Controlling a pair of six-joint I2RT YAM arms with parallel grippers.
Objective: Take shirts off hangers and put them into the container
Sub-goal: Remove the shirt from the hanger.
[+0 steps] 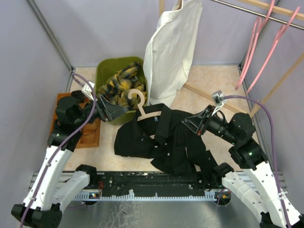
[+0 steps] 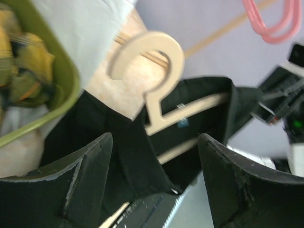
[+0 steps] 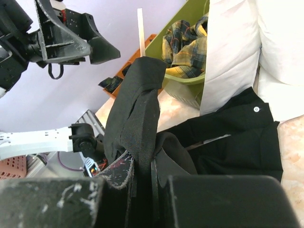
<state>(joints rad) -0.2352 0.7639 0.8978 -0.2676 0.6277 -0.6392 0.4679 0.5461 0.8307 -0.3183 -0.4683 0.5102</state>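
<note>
While the right end effector point(image 1: 187, 124) pinches the crumpled black shirt point(image 1: 166, 142), the left end effector point(image 1: 113, 110) gapes.

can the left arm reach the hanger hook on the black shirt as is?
Probably yes. The left gripper is open, and the hanger hook lies bare just ahead of it. The right gripper pinches the black shirt further off.
</note>
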